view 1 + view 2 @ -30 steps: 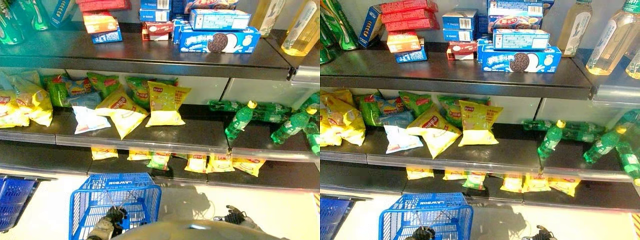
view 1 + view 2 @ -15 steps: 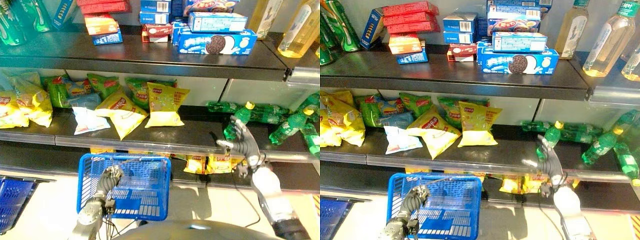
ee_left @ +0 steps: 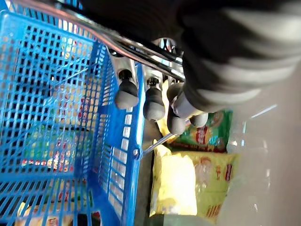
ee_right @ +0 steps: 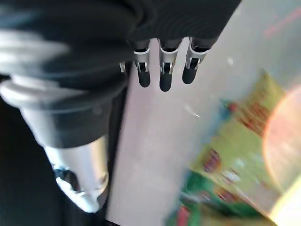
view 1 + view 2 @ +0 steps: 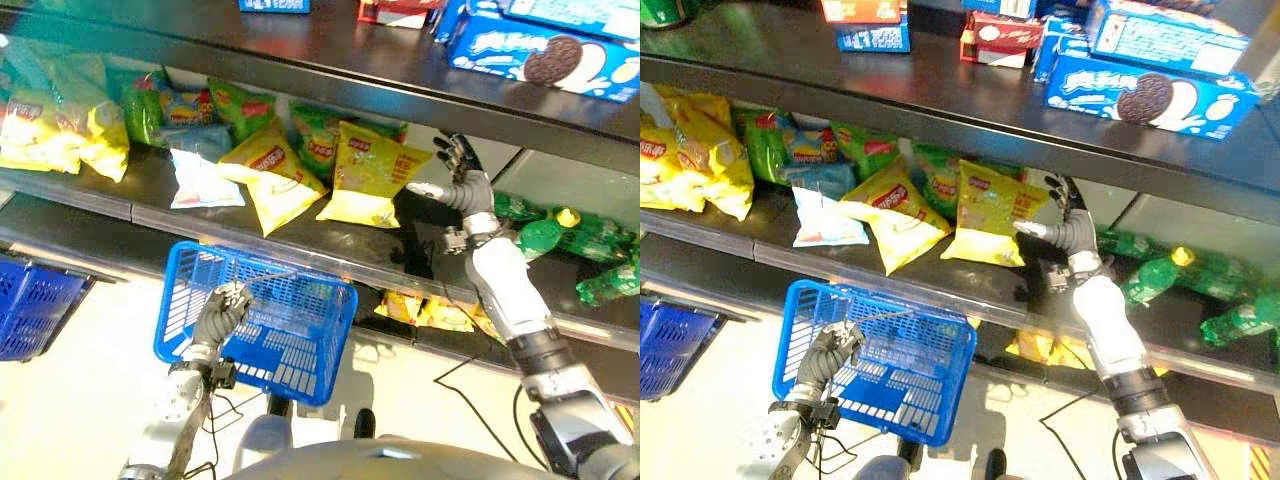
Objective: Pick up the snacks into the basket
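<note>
Several snack bags lie on the middle shelf (image 5: 300,250). A yellow chip bag (image 5: 370,185) leans upright at their right end, with green bags (image 5: 940,175) behind it. My right hand (image 5: 462,180) is open just right of that yellow bag, its thumb pointing at it without touching. My left hand (image 5: 225,305) is shut on the wire handle (image 3: 117,44) of the blue basket (image 5: 300,345), which hangs tilted below the shelf's front edge. The left hand's fingers (image 3: 153,101) curl round the wire. The right hand's fingers (image 4: 162,70) hang straight, with bags (image 4: 235,155) past them.
Cookie boxes (image 5: 540,60) stand on the top shelf above my right hand. Green bottles (image 5: 570,240) lie to its right on the middle shelf. More yellow bags (image 5: 430,310) sit on the lowest shelf. A second blue basket (image 5: 35,310) stands at the left.
The camera has moved closer and lower. My right hand has risen from the shelf's front edge to beside the yellow bag. The basket hangs higher in my left hand.
</note>
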Controlling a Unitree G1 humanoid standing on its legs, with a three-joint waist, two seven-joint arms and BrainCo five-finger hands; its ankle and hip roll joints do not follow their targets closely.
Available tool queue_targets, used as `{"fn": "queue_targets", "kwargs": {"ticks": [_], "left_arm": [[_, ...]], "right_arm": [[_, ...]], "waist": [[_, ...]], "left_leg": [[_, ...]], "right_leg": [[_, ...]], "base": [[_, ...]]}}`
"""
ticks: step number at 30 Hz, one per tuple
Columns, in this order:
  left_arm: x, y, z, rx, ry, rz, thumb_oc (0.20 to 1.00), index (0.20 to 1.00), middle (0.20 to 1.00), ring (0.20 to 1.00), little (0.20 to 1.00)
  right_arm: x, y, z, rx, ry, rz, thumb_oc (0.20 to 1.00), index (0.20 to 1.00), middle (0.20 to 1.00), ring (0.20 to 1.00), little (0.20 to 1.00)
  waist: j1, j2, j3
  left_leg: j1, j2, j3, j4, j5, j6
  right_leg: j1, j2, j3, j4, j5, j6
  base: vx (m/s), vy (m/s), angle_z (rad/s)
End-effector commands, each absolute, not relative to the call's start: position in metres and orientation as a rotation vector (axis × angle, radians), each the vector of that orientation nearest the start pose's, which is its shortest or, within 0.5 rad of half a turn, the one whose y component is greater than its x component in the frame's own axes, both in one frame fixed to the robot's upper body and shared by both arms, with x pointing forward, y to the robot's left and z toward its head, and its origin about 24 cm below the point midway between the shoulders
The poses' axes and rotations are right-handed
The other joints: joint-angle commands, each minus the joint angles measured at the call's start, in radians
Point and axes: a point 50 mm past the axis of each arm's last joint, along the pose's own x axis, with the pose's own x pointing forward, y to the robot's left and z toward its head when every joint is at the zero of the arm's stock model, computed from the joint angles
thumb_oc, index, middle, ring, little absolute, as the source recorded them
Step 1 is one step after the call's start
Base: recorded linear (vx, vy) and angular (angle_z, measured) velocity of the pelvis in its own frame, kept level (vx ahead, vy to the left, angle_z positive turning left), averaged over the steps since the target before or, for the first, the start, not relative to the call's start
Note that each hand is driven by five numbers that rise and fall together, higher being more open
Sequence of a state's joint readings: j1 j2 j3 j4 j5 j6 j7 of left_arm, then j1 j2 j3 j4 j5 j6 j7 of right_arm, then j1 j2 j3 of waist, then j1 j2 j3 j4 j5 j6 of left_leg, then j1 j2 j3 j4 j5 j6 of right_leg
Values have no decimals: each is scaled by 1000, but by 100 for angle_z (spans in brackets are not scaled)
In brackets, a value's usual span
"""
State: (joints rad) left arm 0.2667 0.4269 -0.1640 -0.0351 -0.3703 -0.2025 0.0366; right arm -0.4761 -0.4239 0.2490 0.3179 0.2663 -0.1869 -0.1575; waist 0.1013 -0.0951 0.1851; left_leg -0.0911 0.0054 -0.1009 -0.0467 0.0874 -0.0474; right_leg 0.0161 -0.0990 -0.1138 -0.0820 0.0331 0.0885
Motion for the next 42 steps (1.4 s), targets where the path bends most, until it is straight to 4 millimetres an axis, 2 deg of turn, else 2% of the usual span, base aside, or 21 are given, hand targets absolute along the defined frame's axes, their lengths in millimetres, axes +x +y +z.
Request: {"fn": "queue_targets", "kwargs": {"ticks": [1,2,5,7,10,11,13,15,17,21,28,35,42], "left_arm": [[210,198,91,-34,-309,-109,200,200,200,200,200],[216,191,108,-42,-386,-153,200,200,200,200,200],[222,183,126,-44,-473,-176,200,200,200,200,200],[223,177,134,-52,-512,-195,200,200,200,200,200],[226,168,140,-71,-542,-212,200,200,200,200,200],[226,168,141,-71,-545,-213,200,200,200,200,200],[228,160,142,-70,-550,-234,200,200,200,200,200],[230,156,143,-61,-554,-248,200,200,200,200,200],[232,152,146,-53,-567,-256,200,200,200,200,200],[234,149,146,-49,-564,-249,200,200,200,200,200],[234,149,149,-30,-573,-243,200,200,200,200,200],[236,148,151,-31,-575,-249,200,200,200,200,200],[234,149,154,-46,-583,-268,200,200,200,200,200]], "right_arm": [[348,-162,146,-142,-356,75,1000,1000,1000,1000,1000],[371,-167,158,-145,-326,0,1000,1000,1000,1000,1000],[395,-182,178,-122,-289,-145,1000,1000,1000,1000,1000],[405,-207,190,-151,-248,-267,1000,1000,1000,1000,1000],[409,-243,204,-81,-189,-454,1000,1000,1000,1000,1000],[409,-244,206,-80,-191,-455,1000,1000,1000,1000,1000],[405,-274,220,-52,-176,-574,1000,1000,1000,1000,1000],[399,-295,231,24,-177,-659,1000,1000,1000,1000,1000],[395,-306,243,28,-196,-697,1000,1000,1000,1000,1000],[393,-310,255,-9,-217,-709,1000,1000,1000,1000,1000],[393,-313,271,-47,-217,-705,1000,1000,1000,1000,1000],[402,-297,264,1,-154,-608,1000,1000,1000,1000,1000],[406,-289,260,-41,-130,-513,1000,1000,1000,1000,1000]], "waist": [[9,-14,-5],[24,-12,44],[44,-2,94],[58,6,113],[67,23,133],[67,24,134],[75,35,153],[80,42,168],[84,48,190],[82,52,205],[73,40,216],[62,27,223],[69,22,236]], "left_leg": [[-21,-14,-10,117,-145,17],[-71,-20,-19,152,-142,12],[-141,-30,-36,198,-138,7],[-180,-40,-52,220,-136,5],[-229,-56,-75,248,-133,1],[-232,-56,-76,250,-134,1],[-265,-67,-94,269,-131,-1],[-284,-73,-102,283,-132,-1],[-311,-77,-107,303,-134,-2],[-323,-79,-109,309,-134,-3],[-317,-77,-103,305,-139,-3],[-311,-73,-97,302,-141,-6],[-314,-71,-99,297,-134,-9]], "right_leg": [[-137,-53,45,76,11,69],[-185,-57,44,111,13,66],[-246,-57,31,163,11,58],[-274,-58,18,186,9,55],[-309,-65,-3,214,0,52],[-311,-66,-4,216,0,52],[-330,-74,-21,232,-8,52],[-346,-78,-28,246,-13,51],[-369,-83,-32,265,-16,49],[-381,-83,-30,273,-22,48],[-375,-80,-25,267,-26,47],[-376,-75,-23,269,-31,41],[-377,-73,-25,265,-30,40]], "base": [[-259,14,15],[-260,16,8],[-207,22,20],[-92,22,22],[-49,25,28],[-29,35,30],[-25,29,24],[-15,16,43],[-6,21,30],[16,16,9],[17,2,0],[0,0,0],[0,0,0]]}}
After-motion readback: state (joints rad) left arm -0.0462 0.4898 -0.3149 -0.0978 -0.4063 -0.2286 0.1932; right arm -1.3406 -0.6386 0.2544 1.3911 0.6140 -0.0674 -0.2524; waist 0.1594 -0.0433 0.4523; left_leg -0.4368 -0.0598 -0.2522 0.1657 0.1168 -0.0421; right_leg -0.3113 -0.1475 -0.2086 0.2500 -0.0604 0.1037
